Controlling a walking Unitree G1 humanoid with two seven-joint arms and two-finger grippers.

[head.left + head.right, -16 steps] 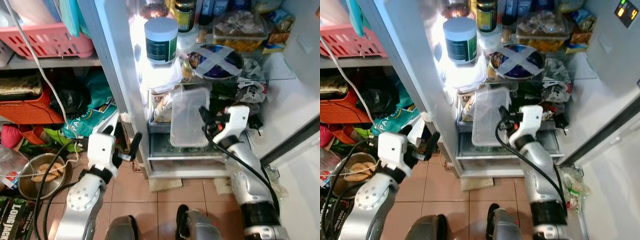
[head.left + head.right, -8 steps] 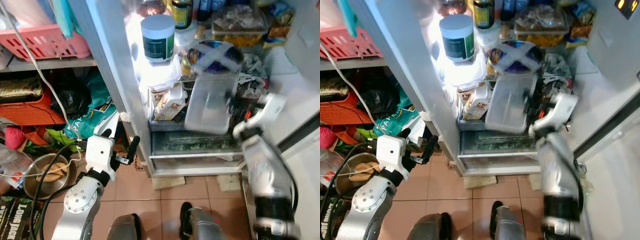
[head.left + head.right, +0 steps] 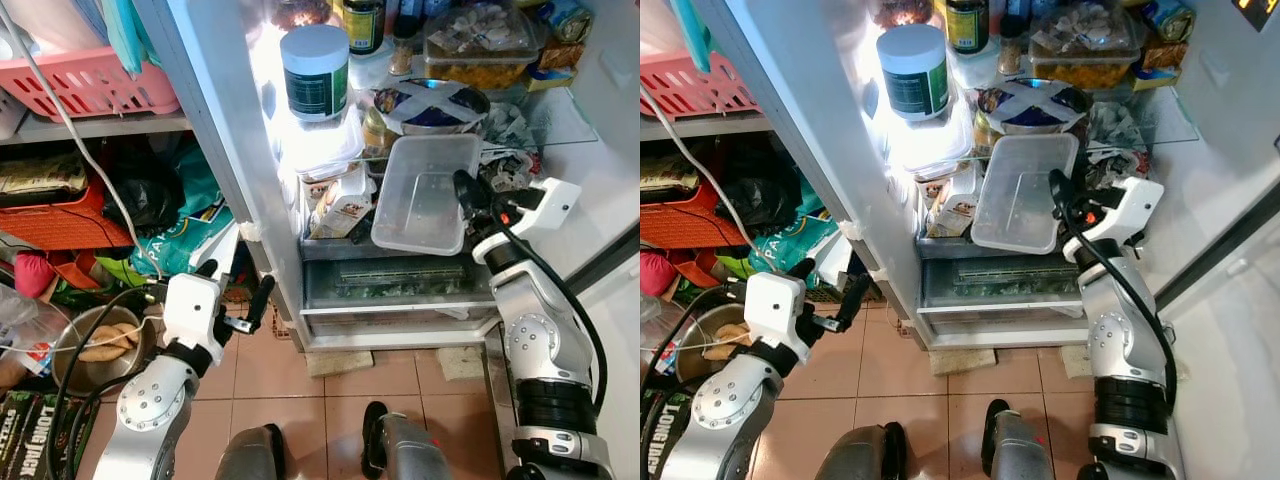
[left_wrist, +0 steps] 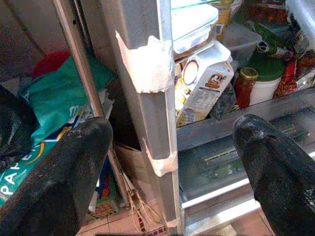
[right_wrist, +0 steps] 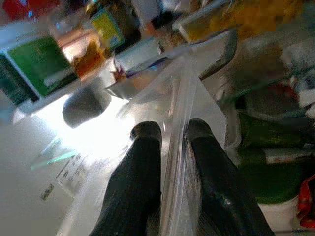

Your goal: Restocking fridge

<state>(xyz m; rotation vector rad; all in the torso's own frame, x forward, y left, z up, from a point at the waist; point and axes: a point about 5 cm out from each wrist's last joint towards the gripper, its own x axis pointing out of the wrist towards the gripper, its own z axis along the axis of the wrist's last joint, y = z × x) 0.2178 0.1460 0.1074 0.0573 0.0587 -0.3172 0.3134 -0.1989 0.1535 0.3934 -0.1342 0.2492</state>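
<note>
At the open fridge (image 3: 250, 150), right fingers (image 5: 142, 162) pinch an empty clear tub (image 3: 425, 192); left fingers (image 4: 74, 172) spread empty.

1 clear tub (image 3: 422, 192), 1 canister (image 3: 316, 73), 2 claws.

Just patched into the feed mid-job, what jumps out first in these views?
The right gripper is pinching the wall of an empty clear plastic container, holding it up at the open fridge's crammed lower shelves. Above it a white tub with a green label stands on a brightly lit shelf. The left gripper hangs open beside the fridge's edge.
</note>
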